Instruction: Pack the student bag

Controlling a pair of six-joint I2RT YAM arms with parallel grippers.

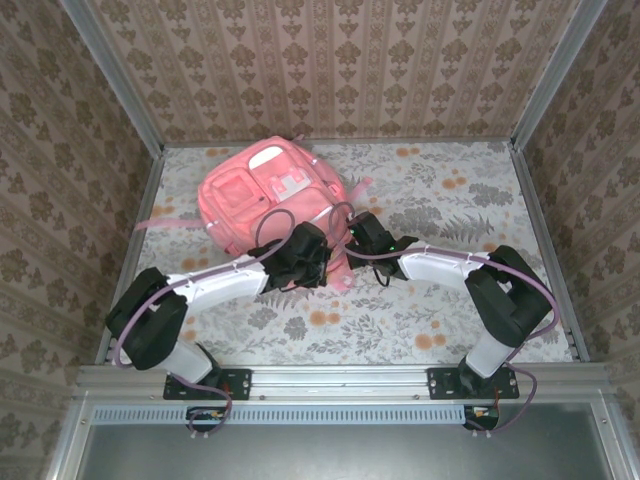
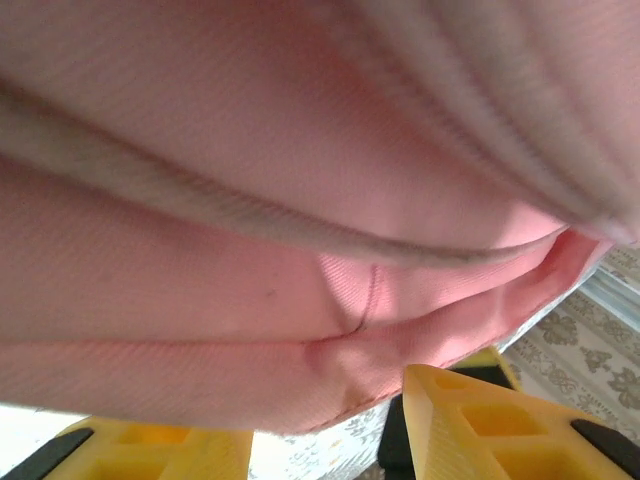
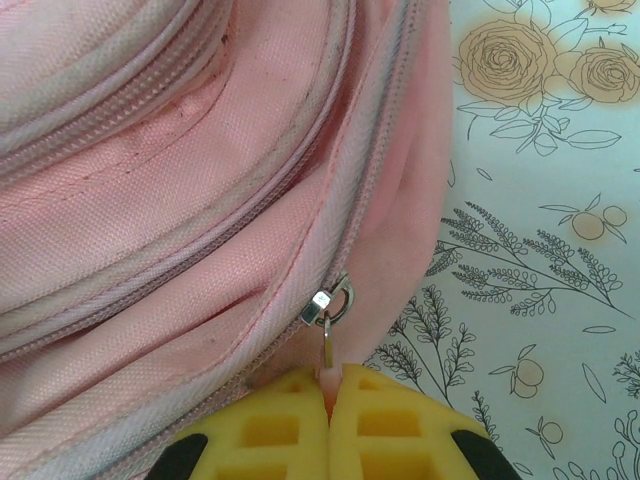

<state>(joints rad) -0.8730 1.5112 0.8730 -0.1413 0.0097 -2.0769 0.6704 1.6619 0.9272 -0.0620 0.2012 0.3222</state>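
The student bag [image 1: 262,192] is a large pink backpack with white-trimmed pockets, lying flat at the back left of the table. My right gripper [image 1: 358,232] is at its near right corner. In the right wrist view this gripper [image 3: 328,372] is shut on the pink zipper pull [image 3: 327,352] hanging from a metal slider [image 3: 328,300]. My left gripper [image 1: 310,262] is at the bag's near edge. In the left wrist view the left gripper [image 2: 320,410] stands open, its yellow fingertips [image 2: 470,410] apart under a pink fabric fold [image 2: 300,300] of the bag.
The floral tablecloth [image 1: 440,300] lies bare on the right half and along the front. Patterned walls [image 1: 340,60] close in the back and both sides. A pink strap [image 1: 160,218] trails off the bag toward the left wall. A metal rail [image 1: 340,382] carries both arm bases.
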